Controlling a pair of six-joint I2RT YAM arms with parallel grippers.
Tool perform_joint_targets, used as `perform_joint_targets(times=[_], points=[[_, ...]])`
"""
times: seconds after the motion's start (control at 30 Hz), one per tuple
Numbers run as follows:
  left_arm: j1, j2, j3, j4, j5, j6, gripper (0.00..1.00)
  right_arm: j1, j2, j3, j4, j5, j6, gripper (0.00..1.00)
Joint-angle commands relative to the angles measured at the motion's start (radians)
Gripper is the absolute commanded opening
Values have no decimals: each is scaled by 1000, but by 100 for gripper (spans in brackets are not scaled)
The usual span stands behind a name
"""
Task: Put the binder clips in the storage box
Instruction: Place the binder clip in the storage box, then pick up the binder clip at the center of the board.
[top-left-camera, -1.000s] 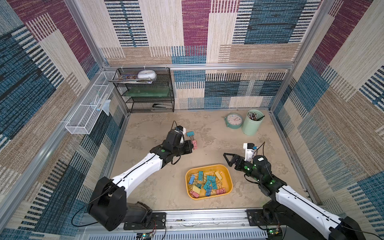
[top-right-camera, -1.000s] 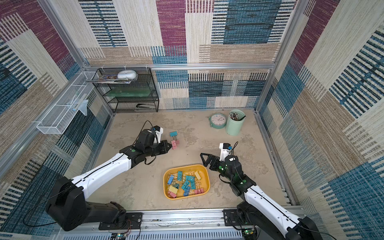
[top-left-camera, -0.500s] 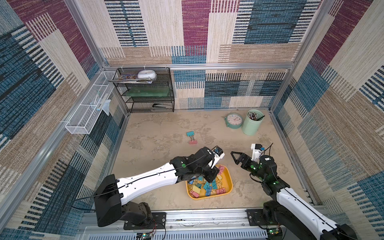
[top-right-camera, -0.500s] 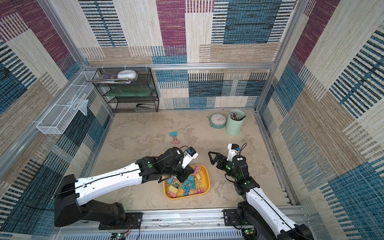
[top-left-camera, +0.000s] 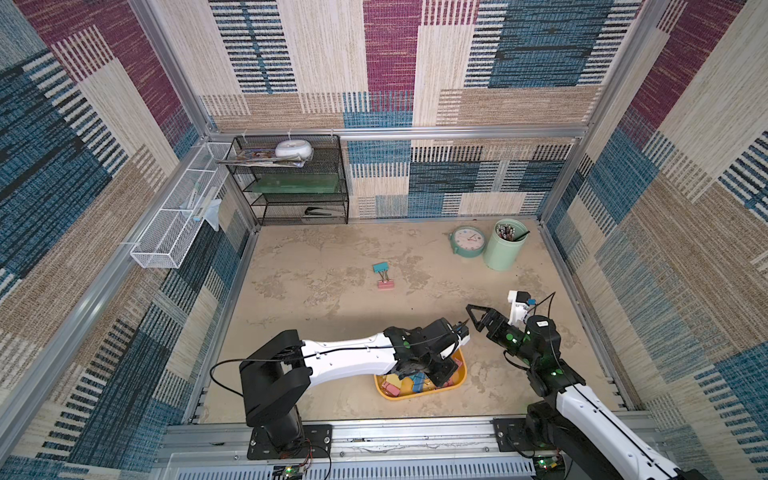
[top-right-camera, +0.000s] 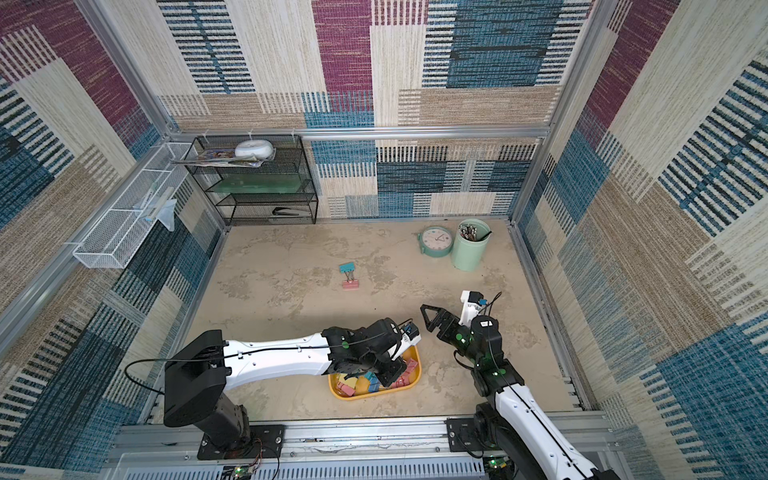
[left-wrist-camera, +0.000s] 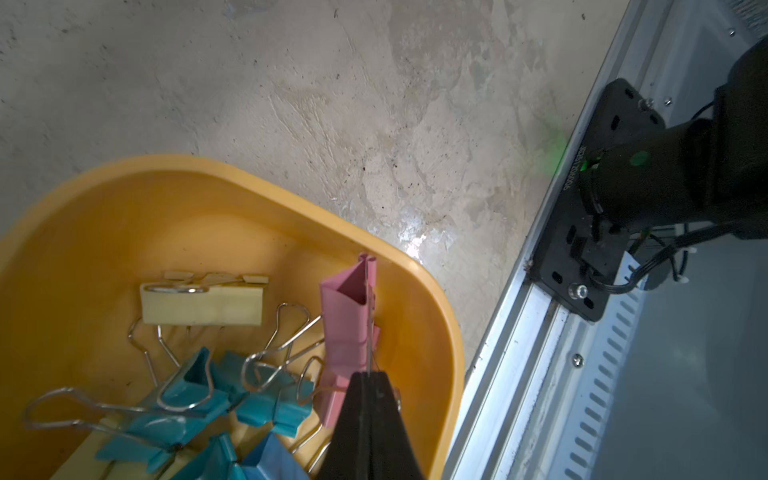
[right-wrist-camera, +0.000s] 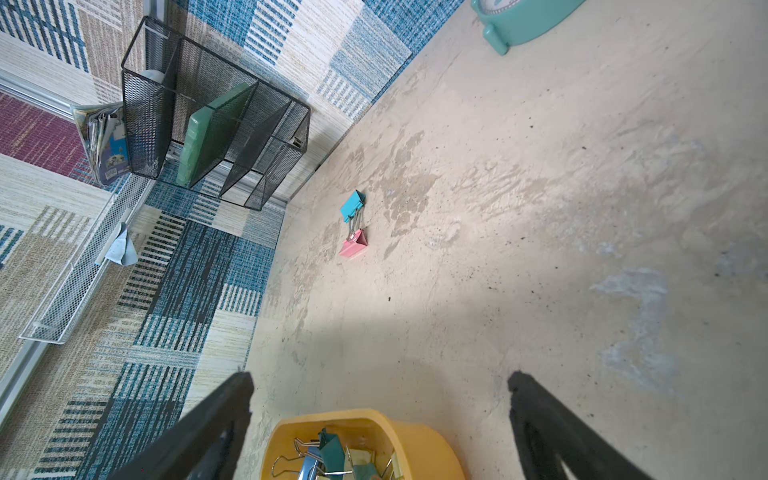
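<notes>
The yellow-orange storage box (top-left-camera: 415, 395) (top-right-camera: 361, 397) sits near the front edge and holds several binder clips in teal, blue, pink and pale yellow. My left gripper (top-left-camera: 442, 376) (left-wrist-camera: 368, 376) reaches down into the box. It is shut on the wire handle of a pink binder clip (left-wrist-camera: 347, 316), which stands against the box's rim (left-wrist-camera: 249, 178). A teal clip (top-left-camera: 380, 267) and a pink clip (top-left-camera: 386, 284) lie together on the floor mid-table. To the right of the box my right gripper (top-left-camera: 473, 316) (right-wrist-camera: 380, 382) hangs open and empty.
A teal clock (top-left-camera: 468, 241) and a mint-green pen cup (top-left-camera: 505, 245) stand at the back right. A black mesh shelf (top-left-camera: 299, 183) fills the back left corner. A white wire basket (top-left-camera: 178, 224) hangs on the left wall. The metal front rail (left-wrist-camera: 540, 332) runs close beside the box.
My left arm swung from beside the floor clips to the storage box and lowered into it, still shut. The right arm drew back a little to the right, staying open.
</notes>
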Motion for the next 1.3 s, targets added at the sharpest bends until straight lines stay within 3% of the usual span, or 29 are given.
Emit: perform_joint_targets(times=[0.0, 0.3, 0.43, 0.57, 0.7, 0.9, 1.1, 1.17, 1.27], points=[[0, 22, 11, -7, -59, -9, 5, -1, -14, 2, -1, -17, 10, 99], [3, -87, 9, 8, -105, -11, 34, 2, -80, 20, 2, -82, 26, 99], [32, -160, 32, -7, -176, 5, 37, 32, -90, 14, 55, -118, 51, 100], [163, -214, 39, 8, -181, -20, 37, 106, -89, 24, 69, -78, 53, 100], [364, -205, 54, 33, -128, -75, 38, 183, -80, 46, 72, -14, 39, 100], [566, -50, 162, 18, -120, -111, 38, 223, -35, 65, 90, 15, 27, 100], [634, 193, 385, -113, -307, -47, 42, 231, -4, 60, 104, 22, 25, 100], [643, 281, 479, -173, -327, -37, 48, 232, 0, 60, 102, 30, 20, 100], [649, 402, 611, -248, -360, -32, 72, 232, 9, 67, 98, 38, 10, 99]])
